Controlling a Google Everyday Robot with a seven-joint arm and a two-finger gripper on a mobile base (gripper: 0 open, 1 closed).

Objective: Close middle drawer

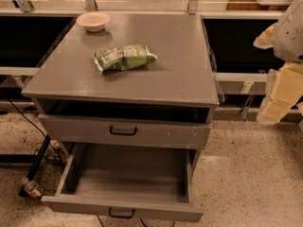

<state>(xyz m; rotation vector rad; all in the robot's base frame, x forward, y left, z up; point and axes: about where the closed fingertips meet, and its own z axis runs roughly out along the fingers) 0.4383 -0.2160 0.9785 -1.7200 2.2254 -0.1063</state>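
Middle drawer [128, 178] pulled far out, bare floor [246, 183] rightward, gripper [272, 110] past right edge of cabinet [180, 74], grip unclear

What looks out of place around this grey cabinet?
The middle drawer stands pulled far out and empty, while the drawer above it is nearly shut. A small bottle lies on the floor left of the cabinet. The gripper hangs off to the right, away from the drawer.
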